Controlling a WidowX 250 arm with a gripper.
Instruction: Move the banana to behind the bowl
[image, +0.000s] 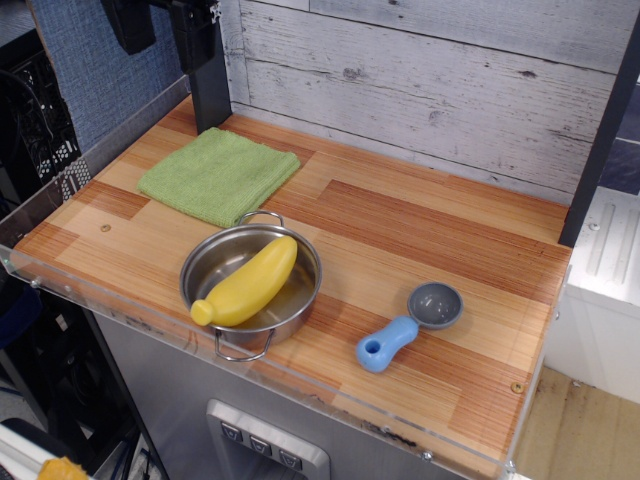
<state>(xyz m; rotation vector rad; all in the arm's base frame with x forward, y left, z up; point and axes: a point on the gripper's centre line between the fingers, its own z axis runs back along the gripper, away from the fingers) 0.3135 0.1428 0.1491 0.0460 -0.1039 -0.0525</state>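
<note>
The banana (248, 283) is a plump yellow toy lying inside the bowl (300, 258), with its stubby neck at the front left, over the rim. The bowl is a shiny steel pot with two wire loop handles, standing near the front edge of the wooden table, left of centre. The gripper (160, 25) shows only as black parts at the top left corner, high above the table's back left and far from the bowl. It is cut off by the frame edge, so its jaws cannot be read. Nothing is seen in it.
A folded green cloth (220, 174) lies behind the bowl at the back left. A scoop with a grey cup and blue handle (408, 327) lies to the right of the bowl. A black post (210, 95) stands at the back left. A wooden plank wall (430, 90) backs the table.
</note>
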